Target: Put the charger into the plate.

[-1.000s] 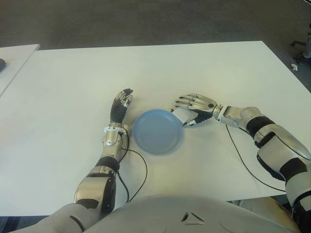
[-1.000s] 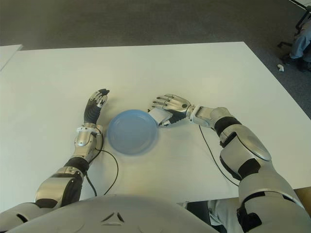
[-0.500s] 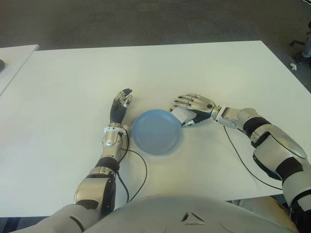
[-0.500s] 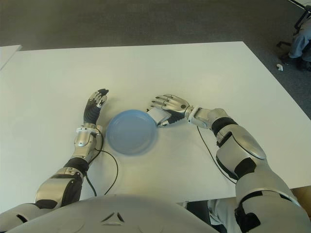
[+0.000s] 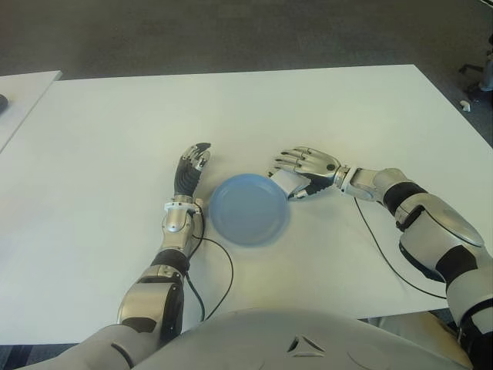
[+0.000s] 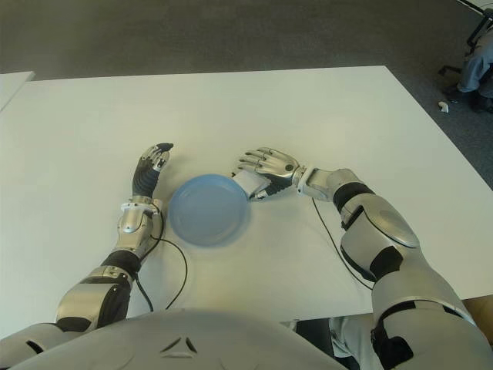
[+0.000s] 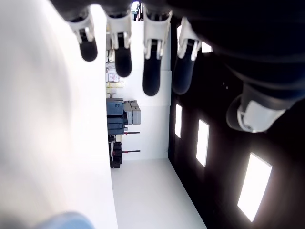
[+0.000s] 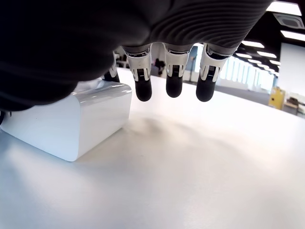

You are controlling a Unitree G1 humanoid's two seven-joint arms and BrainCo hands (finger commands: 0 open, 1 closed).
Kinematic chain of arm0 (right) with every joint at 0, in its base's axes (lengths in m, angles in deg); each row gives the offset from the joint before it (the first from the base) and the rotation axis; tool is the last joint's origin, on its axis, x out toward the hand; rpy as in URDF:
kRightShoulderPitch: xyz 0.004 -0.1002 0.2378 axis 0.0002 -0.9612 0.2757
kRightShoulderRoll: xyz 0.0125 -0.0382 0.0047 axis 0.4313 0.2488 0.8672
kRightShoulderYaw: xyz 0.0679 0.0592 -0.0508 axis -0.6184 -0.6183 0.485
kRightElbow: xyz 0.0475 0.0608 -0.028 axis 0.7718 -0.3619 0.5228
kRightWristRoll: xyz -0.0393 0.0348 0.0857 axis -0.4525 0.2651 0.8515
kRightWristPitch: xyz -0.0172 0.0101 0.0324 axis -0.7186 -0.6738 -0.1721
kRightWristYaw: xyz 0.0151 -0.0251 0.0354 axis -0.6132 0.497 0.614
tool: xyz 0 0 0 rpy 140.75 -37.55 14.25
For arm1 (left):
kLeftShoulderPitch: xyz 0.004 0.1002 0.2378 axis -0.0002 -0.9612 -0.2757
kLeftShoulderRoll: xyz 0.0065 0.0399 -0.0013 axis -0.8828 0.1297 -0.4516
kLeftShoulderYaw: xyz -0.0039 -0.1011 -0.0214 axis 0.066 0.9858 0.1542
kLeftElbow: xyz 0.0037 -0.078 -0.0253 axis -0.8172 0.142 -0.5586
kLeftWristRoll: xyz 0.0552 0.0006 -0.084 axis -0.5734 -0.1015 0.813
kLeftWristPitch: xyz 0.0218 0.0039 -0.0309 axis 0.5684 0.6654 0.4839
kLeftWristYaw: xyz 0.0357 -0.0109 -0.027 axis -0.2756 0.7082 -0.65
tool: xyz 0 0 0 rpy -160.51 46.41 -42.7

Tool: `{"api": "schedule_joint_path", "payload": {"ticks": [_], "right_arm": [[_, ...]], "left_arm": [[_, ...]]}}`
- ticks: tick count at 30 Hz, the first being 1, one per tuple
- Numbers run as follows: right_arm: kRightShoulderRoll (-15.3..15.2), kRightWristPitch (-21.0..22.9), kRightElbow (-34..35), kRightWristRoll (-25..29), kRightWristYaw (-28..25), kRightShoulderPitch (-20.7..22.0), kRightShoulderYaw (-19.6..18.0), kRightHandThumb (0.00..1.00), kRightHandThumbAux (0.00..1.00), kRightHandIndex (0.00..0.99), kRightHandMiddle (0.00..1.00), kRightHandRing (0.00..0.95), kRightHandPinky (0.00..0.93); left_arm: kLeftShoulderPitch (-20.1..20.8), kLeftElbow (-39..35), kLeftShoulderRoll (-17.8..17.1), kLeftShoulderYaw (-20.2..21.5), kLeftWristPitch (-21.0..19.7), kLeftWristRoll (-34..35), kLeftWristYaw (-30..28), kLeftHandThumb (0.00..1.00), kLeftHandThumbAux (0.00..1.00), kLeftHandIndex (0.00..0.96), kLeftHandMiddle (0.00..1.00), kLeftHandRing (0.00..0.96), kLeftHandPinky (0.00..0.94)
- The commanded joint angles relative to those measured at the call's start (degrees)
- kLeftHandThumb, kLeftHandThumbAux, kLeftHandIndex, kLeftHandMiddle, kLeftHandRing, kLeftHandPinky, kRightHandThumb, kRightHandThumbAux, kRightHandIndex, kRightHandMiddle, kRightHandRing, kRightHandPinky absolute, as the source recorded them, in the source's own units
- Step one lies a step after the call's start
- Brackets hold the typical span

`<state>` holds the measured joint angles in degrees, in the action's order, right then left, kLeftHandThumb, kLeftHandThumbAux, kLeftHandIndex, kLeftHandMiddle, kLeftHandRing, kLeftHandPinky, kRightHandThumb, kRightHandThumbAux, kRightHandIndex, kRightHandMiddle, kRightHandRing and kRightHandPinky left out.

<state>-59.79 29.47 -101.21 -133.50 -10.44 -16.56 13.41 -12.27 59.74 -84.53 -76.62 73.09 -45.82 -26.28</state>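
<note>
The round blue plate (image 5: 231,230) lies on the white table (image 5: 347,108) in front of me. The charger (image 5: 283,182), a small white block, stands on the table touching the plate's right rim. My right hand (image 5: 299,174) is over it, thumb and index finger open around its sides and the other fingers (image 8: 174,81) stretched past it. In the right wrist view the charger (image 8: 71,124) sits under the palm, its base on the table. My left hand (image 5: 192,162) shows just left of the plate, fingers straight and holding nothing.
Thin black cables trail over the table from the left arm (image 5: 225,270) and the right arm (image 5: 385,254). A second white table (image 5: 23,92) stands at the far left. Dark floor lies beyond the far edge.
My right hand has barely moved, and the charger is still at the plate's rim. The left hand has not moved.
</note>
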Motion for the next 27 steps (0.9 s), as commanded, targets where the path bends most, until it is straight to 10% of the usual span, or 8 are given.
{"api": "schedule_joint_path", "payload": {"ticks": [1,13,16,22,27], "right_arm": [[0.66,1.89,-2.15,-4.0,0.63,0.24,3.51,0.43,0.137,0.0,0.0,0.0,0.0],[1.27,0.87,-3.41,-3.47,1.22,0.17,5.08,0.384,0.162,0.0,0.003,0.003,0.044],[1.54,0.43,-3.67,-2.95,1.51,0.09,4.95,0.363,0.192,0.049,0.183,0.172,0.191],[1.82,3.29,-3.91,-4.76,7.54,-0.59,6.59,0.441,0.428,0.485,0.638,0.626,0.67],[2.12,7.77,-4.21,-5.6,11.96,-1.49,7.81,0.57,0.607,0.667,0.795,0.8,0.849]], "left_arm": [[-12.96,8.06,4.92,-0.06,1.42,-0.88,0.71,0.0,0.468,0.281,0.255,0.158,0.007],[-12.92,7.3,4.34,0.11,2.05,-0.69,-0.05,0.0,0.471,0.297,0.272,0.171,0.042],[-12.94,6.88,4.14,-0.03,2.14,-0.82,-0.15,0.0,0.466,0.303,0.28,0.179,0.056],[-12.97,6.12,4.12,-0.23,2.99,-0.84,-0.59,0.0,0.455,0.323,0.299,0.195,0.069],[-13.11,5.59,4.25,-0.09,3.14,-0.24,-1.42,0.0,0.445,0.325,0.313,0.205,0.101]]}}
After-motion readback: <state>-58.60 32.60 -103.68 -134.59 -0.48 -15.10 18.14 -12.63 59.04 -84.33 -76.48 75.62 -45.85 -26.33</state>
